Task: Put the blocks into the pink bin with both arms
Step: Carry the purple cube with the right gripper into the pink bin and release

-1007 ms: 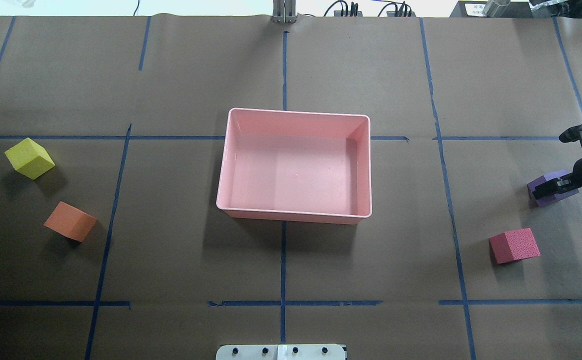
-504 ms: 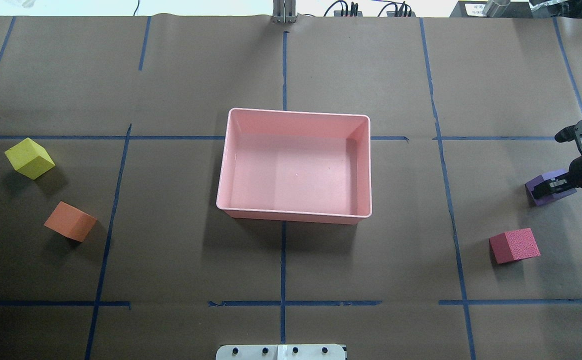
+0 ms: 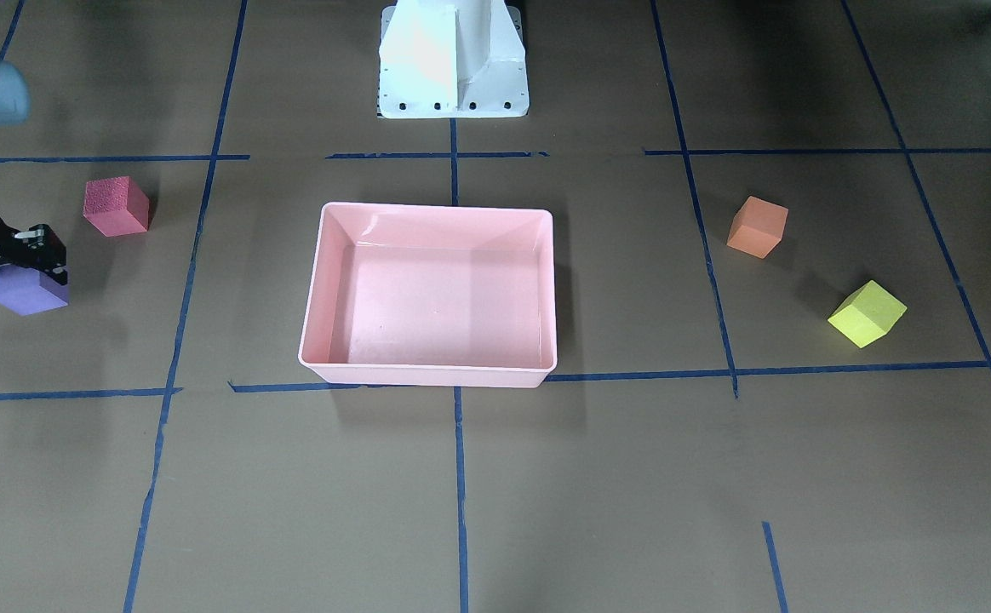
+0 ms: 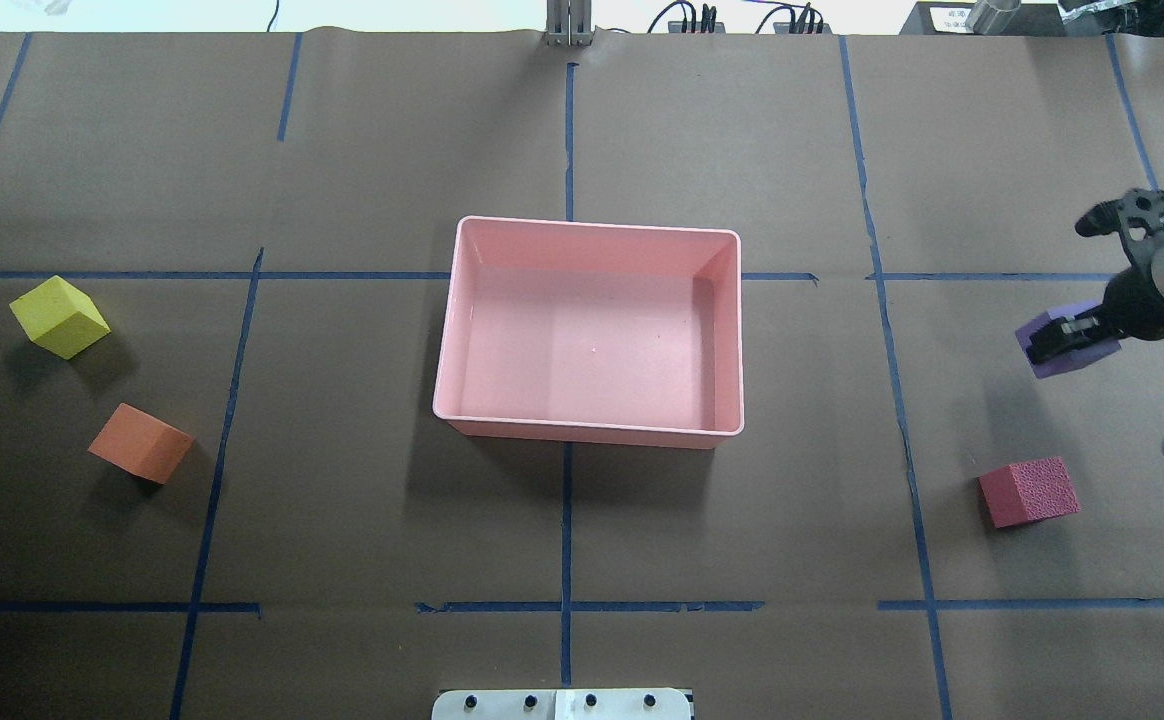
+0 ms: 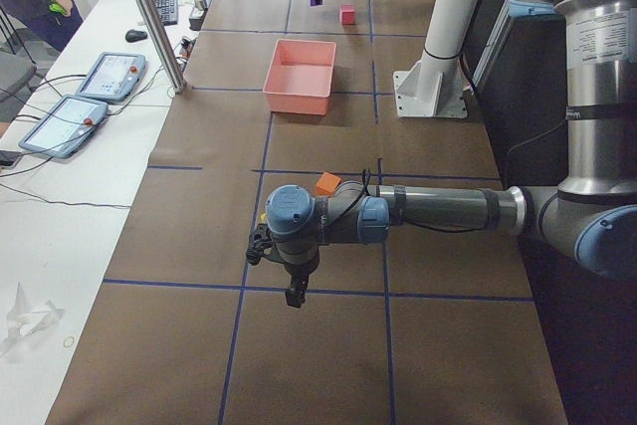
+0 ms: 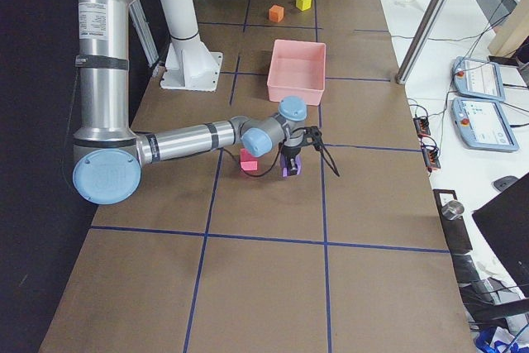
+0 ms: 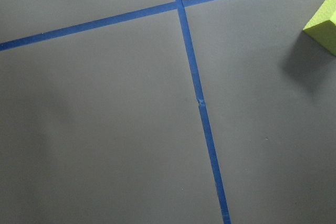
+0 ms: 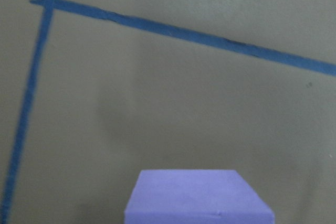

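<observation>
A: Where is the purple block?
B: The right gripper [image 4: 1060,340] is squeezed tight on the purple block [image 4: 1074,361], far out by the table's [image 4: 742,560] right side. The red block [image 4: 1029,490] lies near it.
A: And the pink bin?
B: The pink bin [image 4: 592,222] sits in the middle. Brown paper [image 4: 822,380] with a blue tape line [image 4: 890,370] lies between its right rim and the purple block.
A: The other side?
B: The yellow-green block [image 4: 59,315] and orange block [image 4: 140,442] sit well apart from the left rim. The left gripper [image 5: 296,292] hangs near them. I cannot tell if its fingers are apart or together.
</observation>
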Action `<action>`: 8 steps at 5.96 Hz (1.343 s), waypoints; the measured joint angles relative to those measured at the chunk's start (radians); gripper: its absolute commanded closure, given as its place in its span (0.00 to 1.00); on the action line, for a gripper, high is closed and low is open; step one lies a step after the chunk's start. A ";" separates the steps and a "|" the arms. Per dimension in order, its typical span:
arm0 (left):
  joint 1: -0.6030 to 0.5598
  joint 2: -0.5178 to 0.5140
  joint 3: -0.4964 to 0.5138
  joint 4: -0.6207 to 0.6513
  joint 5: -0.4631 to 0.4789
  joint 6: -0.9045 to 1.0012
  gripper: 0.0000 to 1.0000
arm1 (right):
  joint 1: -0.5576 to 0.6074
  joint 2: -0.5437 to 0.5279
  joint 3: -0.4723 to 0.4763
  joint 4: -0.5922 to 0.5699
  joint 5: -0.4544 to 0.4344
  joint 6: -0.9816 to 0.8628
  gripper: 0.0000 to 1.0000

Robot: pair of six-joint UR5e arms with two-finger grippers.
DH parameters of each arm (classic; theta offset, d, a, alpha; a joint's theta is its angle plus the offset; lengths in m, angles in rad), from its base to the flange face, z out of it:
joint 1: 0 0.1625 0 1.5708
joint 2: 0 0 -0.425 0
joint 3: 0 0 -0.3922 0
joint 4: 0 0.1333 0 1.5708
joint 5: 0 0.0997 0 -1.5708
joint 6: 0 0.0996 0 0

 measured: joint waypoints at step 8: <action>0.016 -0.009 -0.012 -0.013 0.007 0.001 0.00 | -0.351 0.736 -0.090 -0.449 -0.233 0.739 0.01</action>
